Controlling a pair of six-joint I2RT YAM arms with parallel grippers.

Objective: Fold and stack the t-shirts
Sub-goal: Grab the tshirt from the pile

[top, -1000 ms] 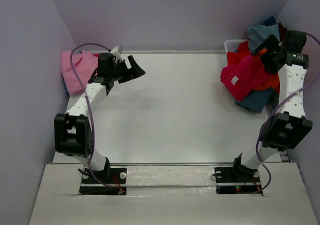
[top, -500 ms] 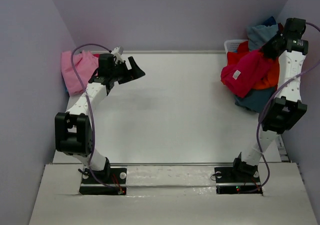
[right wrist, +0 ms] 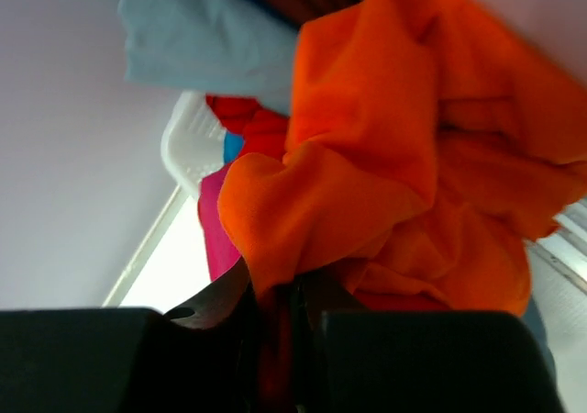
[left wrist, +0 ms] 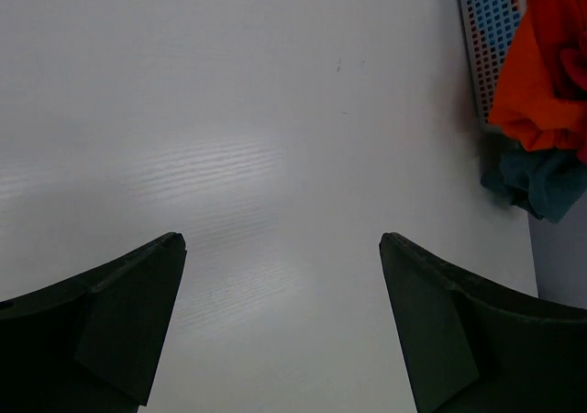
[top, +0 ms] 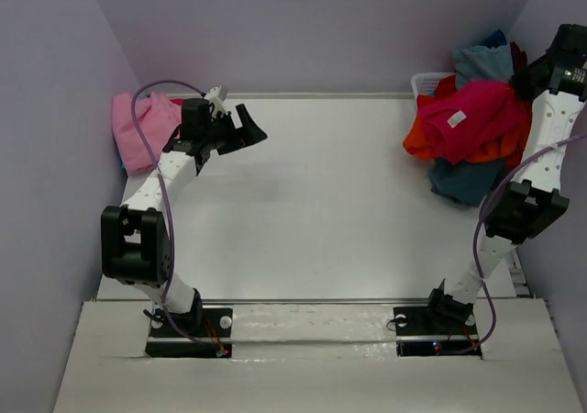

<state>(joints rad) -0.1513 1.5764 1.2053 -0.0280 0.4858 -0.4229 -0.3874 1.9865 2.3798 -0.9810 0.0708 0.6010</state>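
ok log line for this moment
left gripper: open above table | right gripper: shut on t-shirt pile | stage: picking a shirt

— Robot lab cell, folks: left arm (top: 172,176) and right arm (top: 548,142) bolted at the near edge of a white table (top: 321,220).
— Plain lilac walls (top: 312,27) box it in, purple cable (top: 135,124) trailing, t-shirts (top: 472,124) heaped far right.

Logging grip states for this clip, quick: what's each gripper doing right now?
Left gripper: open, holding nothing.
Right gripper: closed, pinching the orange t-shirt.
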